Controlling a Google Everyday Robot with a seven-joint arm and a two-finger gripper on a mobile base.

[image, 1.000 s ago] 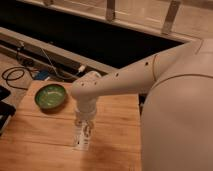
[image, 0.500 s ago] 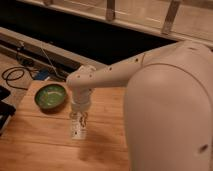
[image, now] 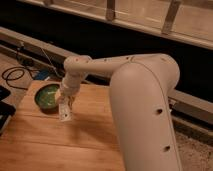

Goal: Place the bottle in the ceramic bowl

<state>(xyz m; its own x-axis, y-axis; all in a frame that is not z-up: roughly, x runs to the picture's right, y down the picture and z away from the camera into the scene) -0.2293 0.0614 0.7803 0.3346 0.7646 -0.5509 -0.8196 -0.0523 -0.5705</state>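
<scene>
The ceramic bowl (image: 46, 97), green inside with a darker rim, sits at the far left of the wooden table (image: 75, 145). My gripper (image: 65, 107) hangs at the end of the white arm just right of the bowl's rim. It is shut on the bottle (image: 64, 115), a small pale bottle with a whitish label. The bottle hangs roughly upright below the fingers, a little above the table and beside the bowl, not over it. The fingers hide the bottle's top.
My bulky white arm (image: 142, 105) fills the right half of the view and hides that part of the table. Black cables (image: 14, 75) lie on the floor at the left. A dark object (image: 4, 109) sits at the table's left edge. A metal rail runs behind.
My gripper has carried the bottle to the left across the table, from the middle towards the bowl. The bowl has not moved.
</scene>
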